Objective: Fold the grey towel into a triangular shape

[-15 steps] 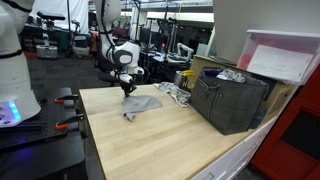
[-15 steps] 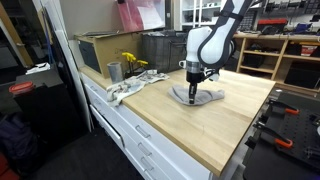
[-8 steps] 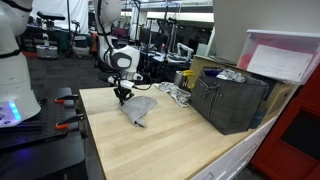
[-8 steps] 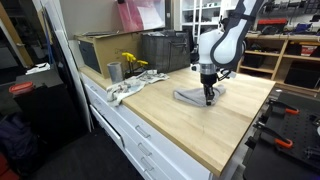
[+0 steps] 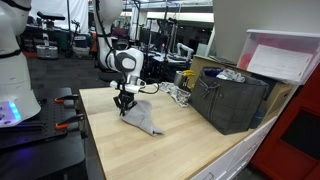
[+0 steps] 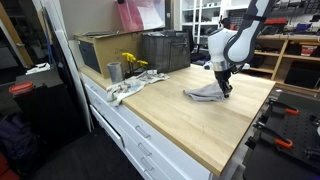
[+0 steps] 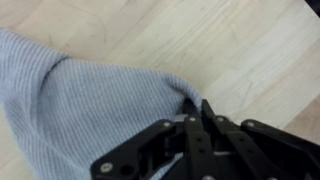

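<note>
Clamped on a corner of the towel point(image 5: 145, 119) with the gripper point(image 5: 124, 104), fingers drawn together and cloth pinched between them. Confirmed in the wrist view: gripper point(image 7: 197, 108) closed on the edge of the grey knit towel point(image 7: 80, 110), cloth spreading away to the left over the pale wood of the table point(image 7: 250, 40). Held corner just above the wood; cannot tell whether touching it.

In an exterior view, towel point(image 6: 205, 94) low and bunched on the table point(image 6: 185, 125), toward its far end, with the gripper point(image 6: 224, 88) at one end of the cloth. From the opposite side, stretched from the held corner into a narrow tapering shape, the rest lying on the table point(image 5: 150, 150).

Well apart from the towel: a dark bin point(image 5: 228, 100) along the table's edge, a metal cup point(image 6: 114, 71) with something yellow beside it, and a pale rag point(image 6: 125, 90) draped at the table's front edge.
</note>
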Robot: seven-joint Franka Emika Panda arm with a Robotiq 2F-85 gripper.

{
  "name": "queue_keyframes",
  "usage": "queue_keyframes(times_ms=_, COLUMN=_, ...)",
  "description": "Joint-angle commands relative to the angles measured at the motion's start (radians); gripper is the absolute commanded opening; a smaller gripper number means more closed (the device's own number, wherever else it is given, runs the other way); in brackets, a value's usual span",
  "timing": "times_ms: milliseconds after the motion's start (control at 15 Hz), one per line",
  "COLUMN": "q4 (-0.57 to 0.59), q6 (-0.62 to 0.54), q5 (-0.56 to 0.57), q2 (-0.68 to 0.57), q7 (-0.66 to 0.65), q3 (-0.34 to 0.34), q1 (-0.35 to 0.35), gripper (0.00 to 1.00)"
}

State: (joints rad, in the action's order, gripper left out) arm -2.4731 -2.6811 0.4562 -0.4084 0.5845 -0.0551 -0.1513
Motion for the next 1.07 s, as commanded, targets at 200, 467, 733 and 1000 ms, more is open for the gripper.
queue_keyframes(times_ms=200, q4=-0.029, q6=0.014, q5=-0.004, q2=0.105, q7=-0.079, q3=-0.024, q1=0.026, gripper=0.55)
queue_keyframes(times_ms=467, q4=-0.007, q6=0.032, q5=-0.255, q2=0.158, q7=-0.078, q3=0.093, q1=0.006, gripper=0.84)
queue_keyframes(times_ms=733, q4=0.086, q6=-0.027, q5=-0.487, q2=0.089, q7=-0.131, q3=0.173, q1=0.026, gripper=1.00)
queue_keyframes(times_ms=1000, q4=0.201, q6=-0.123, q5=-0.552, q2=-0.039, q7=-0.231, q3=0.178, q1=0.047, gripper=1.00)
